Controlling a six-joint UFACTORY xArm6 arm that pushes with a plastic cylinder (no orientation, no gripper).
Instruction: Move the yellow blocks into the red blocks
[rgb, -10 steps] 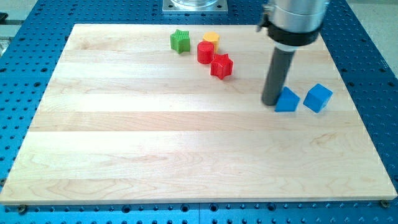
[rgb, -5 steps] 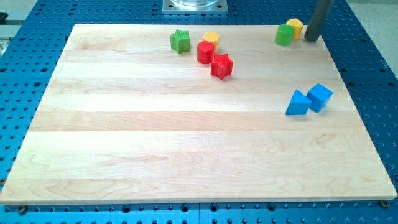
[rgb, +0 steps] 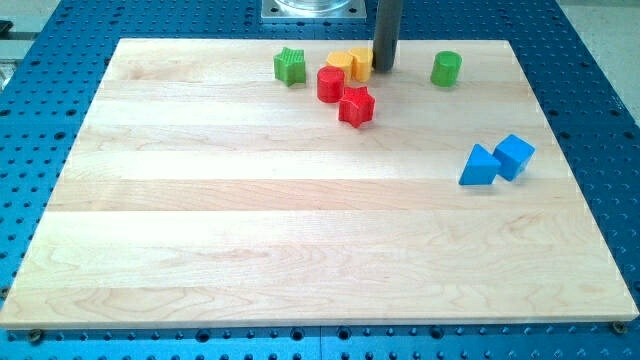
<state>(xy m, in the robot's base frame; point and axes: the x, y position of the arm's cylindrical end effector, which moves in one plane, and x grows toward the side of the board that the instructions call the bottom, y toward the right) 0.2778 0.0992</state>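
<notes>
My tip (rgb: 383, 68) rests on the board near the view's top, touching the right side of a yellow block (rgb: 360, 62). That block sits against a second yellow block (rgb: 339, 62). Just below them is a red cylinder (rgb: 330, 84), with a red star-shaped block (rgb: 356, 106) below and to its right. The yellow blocks touch or nearly touch the red cylinder.
A green star-shaped block (rgb: 290, 66) lies left of the yellow blocks. A green cylinder (rgb: 446, 69) stands to the right of my tip. A blue triangular block (rgb: 480, 166) and a blue cube (rgb: 515, 155) sit together at the view's right.
My tip swept left along the top of the board, pushing one yellow block from beside the green cylinder over to the other yellow block. The green cylinder shifted slightly left.
</notes>
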